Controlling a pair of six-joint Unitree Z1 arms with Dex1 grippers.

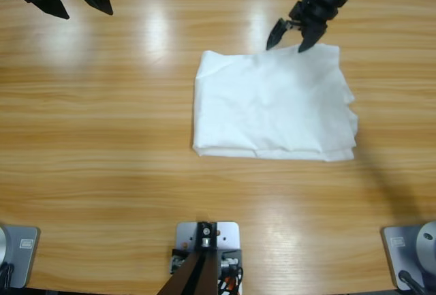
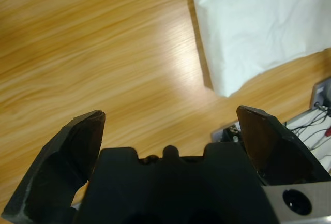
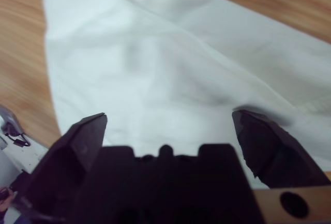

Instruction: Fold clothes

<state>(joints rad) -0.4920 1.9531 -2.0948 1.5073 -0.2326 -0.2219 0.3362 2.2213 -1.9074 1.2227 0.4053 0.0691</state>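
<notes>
The clothes are one white T-shirt [image 1: 272, 104] folded into a rough rectangle, lying right of the table's middle. My right gripper [image 1: 289, 37] hovers over its far edge, open, jaws spread with nothing between them. In the right wrist view the white T-shirt [image 3: 170, 58] fills the space ahead of the gripper [image 3: 168, 123]. My left gripper [image 1: 75, 1] is open at the far left corner, well away from the cloth. Its wrist view shows bare wood between the jaws of the gripper [image 2: 170, 120] and a corner of the T-shirt [image 2: 258, 22] at the upper right.
The long wooden table [image 1: 95, 118] runs under everything, with bare wood to the left of and in front of the shirt. The shirt's right edge is uneven, with layers sticking out.
</notes>
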